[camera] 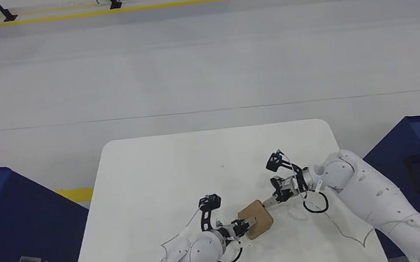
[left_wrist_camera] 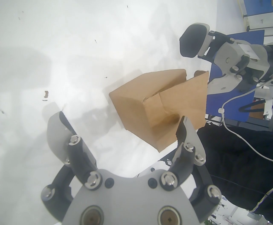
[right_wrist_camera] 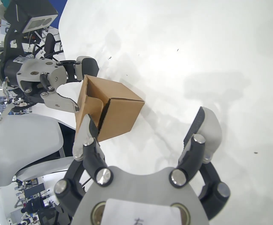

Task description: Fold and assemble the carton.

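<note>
Carton [camera: 257,218] stands squared on the tabletop [camera: 198,169], flaps not yet closed; left tool [left_wrist_camera: 120,121] and right tool [right_wrist_camera: 144,116] both spread apart beside it.

White table [camera: 198,162]; brown carton [camera: 257,218] resting near robot-side edge; small brown scrap [left_wrist_camera: 45,94], dark specks [right_wrist_camera: 255,152] on surface.

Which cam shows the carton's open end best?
Right wrist view: the carton is close, open end toward the camera, with its inside and loose flaps plain. Left wrist view gives the creased flaps but little of the inside. In the top view it is too small to tell flaps.
</note>
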`<state>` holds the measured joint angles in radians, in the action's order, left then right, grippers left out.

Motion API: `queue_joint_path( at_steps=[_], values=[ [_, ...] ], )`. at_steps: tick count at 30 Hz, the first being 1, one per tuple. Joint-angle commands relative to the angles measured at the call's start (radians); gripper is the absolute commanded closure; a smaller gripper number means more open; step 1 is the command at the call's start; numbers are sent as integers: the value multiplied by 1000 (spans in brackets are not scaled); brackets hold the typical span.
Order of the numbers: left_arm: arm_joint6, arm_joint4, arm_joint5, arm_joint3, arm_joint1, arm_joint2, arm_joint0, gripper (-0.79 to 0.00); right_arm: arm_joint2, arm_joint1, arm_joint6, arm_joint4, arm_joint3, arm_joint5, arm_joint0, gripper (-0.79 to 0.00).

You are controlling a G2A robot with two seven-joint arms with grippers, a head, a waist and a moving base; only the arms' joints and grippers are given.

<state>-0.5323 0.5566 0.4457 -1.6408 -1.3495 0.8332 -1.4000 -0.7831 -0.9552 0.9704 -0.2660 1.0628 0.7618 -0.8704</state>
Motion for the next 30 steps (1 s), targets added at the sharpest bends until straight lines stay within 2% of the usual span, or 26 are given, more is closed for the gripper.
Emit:
queue_joint_path(
  at_steps=[1,12,30],
  values=[
    [1,1,-2,2,0,-1,0,-785,8,-5,-2,-1,-10,0,8,-785],
    [4,-14,-12,5,-3,-2,-1,-785,34,-19,-19,-7,-35,44,25,-785],
    [-12,-35,-24,3,1,11,-14,-785,40,-16,-3,-25,-11,30,23,-785]
  ],
)
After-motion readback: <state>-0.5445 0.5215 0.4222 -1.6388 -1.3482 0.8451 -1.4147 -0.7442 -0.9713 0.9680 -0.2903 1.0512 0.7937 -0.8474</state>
